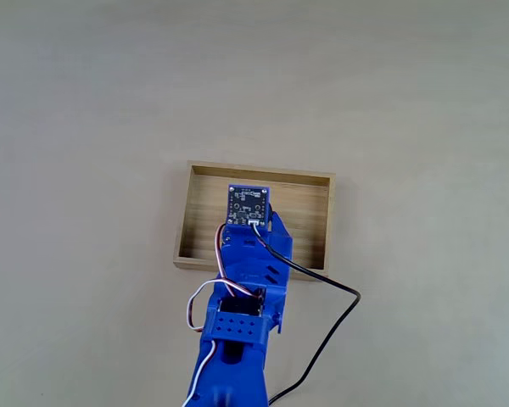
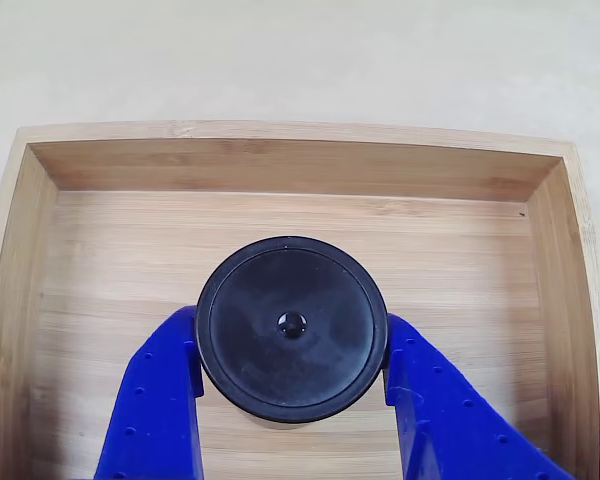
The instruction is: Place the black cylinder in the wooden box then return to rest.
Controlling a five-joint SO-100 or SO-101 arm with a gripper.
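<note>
Left to right in the other view: pale wooden box (image 2: 10, 330) wall at the left edge, then a blue finger (image 2: 160, 400), then the black cylinder (image 2: 292, 328), then the 2nd blue finger, then the right wall. Gripper (image 2: 292, 375) closed on the cylinder, 1 finger pressed to each side of its round body, no gap visible at either contact. Cylinder upright, round top with its small central dimple facing the camera, sitting over the plank floor roughly mid-box, well apart from all 4 walls. Hard to tell whether its base touches the floor or hangs just above it.

In the fixed view: box (image 1: 318, 180) on a plain beige table (image 1: 85, 102), blue arm (image 1: 246, 280) reaching in from the bottom edge, small circuit board (image 1: 248, 203) on top of the wrist, black cable (image 1: 322, 339) trailing off to the right.

Handling, as a guess: small, rigid, probably light; matte sides likely to give decent friction. Curved wall means only narrow contact on each finger, so best held across the widest part, mid-height, squarely centred. Off-centre squeeze liable to pop it sideways. Short and broad, so unlikely to topple on release.
</note>
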